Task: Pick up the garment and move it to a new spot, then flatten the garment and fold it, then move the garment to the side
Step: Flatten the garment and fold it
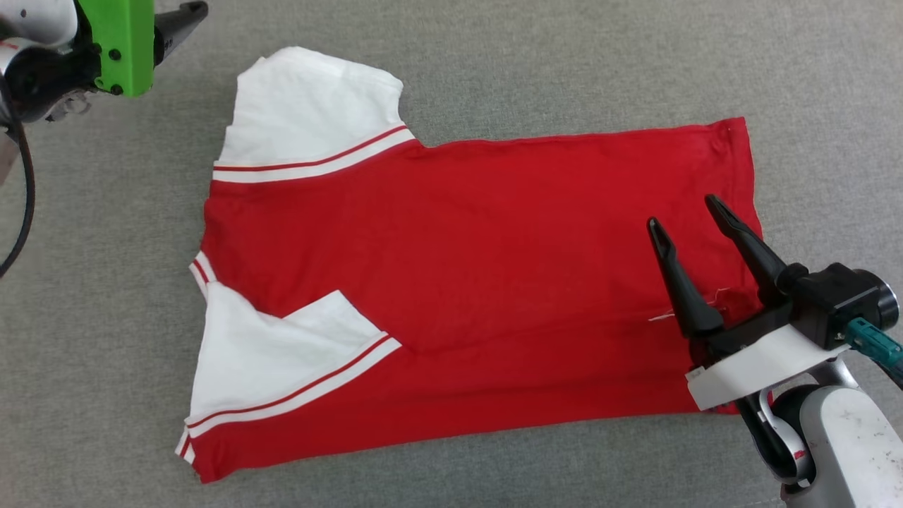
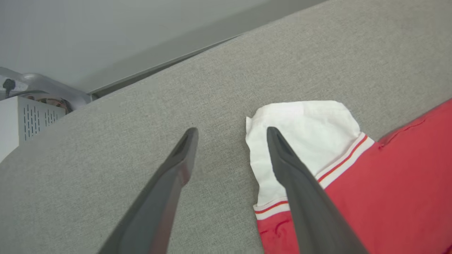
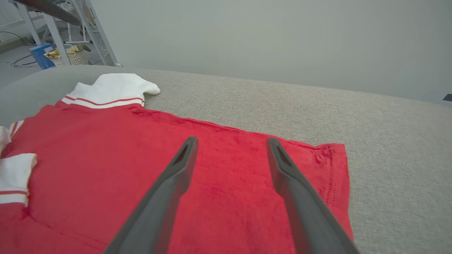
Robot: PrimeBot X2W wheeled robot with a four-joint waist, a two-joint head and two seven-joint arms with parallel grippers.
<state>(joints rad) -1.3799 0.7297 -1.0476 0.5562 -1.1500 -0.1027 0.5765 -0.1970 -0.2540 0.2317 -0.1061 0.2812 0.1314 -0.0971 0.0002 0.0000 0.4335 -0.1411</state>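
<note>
The garment (image 1: 480, 247), a red jersey, lies flat on the grey fabric surface with its neck end to the left and its hem to the right. Its far white sleeve (image 1: 310, 106) sticks out over the surface, while the near white sleeve (image 1: 275, 353) is folded onto the red body. My right gripper (image 1: 681, 212) hovers open above the hem end, nothing between its fingers; from its wrist, the right gripper (image 3: 231, 139) points across the garment (image 3: 106, 158). My left gripper (image 2: 231, 129) is open beside the far sleeve (image 2: 307, 130), one finger (image 1: 185, 20) showing at the upper left.
The grey surface (image 1: 494, 63) extends all around the garment. Its far edge (image 2: 148, 74) borders a pale wall, with a white perforated box (image 2: 28, 120) beyond it. Metal frame legs (image 3: 95, 31) and a blue box (image 3: 41, 54) stand past the surface. A black cable (image 1: 25, 204) hangs at left.
</note>
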